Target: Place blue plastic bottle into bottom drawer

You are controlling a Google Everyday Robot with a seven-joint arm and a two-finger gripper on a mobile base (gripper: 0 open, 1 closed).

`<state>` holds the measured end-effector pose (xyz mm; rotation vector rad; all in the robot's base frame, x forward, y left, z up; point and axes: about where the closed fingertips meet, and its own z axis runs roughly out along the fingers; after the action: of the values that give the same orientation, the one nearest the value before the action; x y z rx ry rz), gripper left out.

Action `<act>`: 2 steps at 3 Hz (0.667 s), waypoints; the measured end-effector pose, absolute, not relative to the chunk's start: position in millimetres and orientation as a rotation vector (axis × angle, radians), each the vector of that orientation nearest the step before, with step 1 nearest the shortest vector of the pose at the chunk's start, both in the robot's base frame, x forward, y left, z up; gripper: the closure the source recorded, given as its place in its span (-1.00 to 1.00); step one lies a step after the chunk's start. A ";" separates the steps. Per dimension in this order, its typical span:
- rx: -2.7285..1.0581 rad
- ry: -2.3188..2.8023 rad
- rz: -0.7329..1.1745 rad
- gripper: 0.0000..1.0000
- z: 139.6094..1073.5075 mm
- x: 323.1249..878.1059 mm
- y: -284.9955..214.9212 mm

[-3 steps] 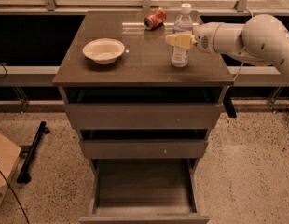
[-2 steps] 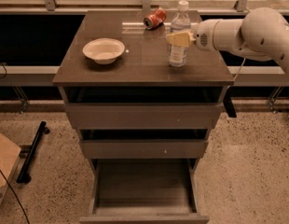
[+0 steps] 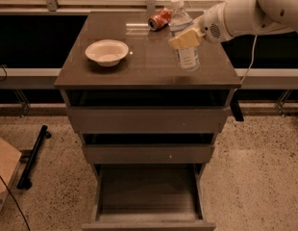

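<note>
No lettering is reading clearly anywhere. The blue plastic bottle (image 3: 188,57), standing near the right edge of the surface (image 3: 144,64), is wearing a white-blue label, but its print is blurring into pale patches rather than words. The crushed can (image 3: 159,20) lying by the far edge is showing red-orange and white markings, with no brand legible. The tool (image 3: 183,35) is sitting against the bottle's upper body, just above that label.
</note>
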<state>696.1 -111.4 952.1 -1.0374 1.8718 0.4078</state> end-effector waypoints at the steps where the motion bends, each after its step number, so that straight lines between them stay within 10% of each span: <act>1: -1.169 1.861 0.414 1.00 964.1 640.2 -108.8; 2: -1.224 1.841 0.465 1.00 964.8 586.2 -106.2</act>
<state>586.2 -106.2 964.8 -1.2236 1.8410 0.4653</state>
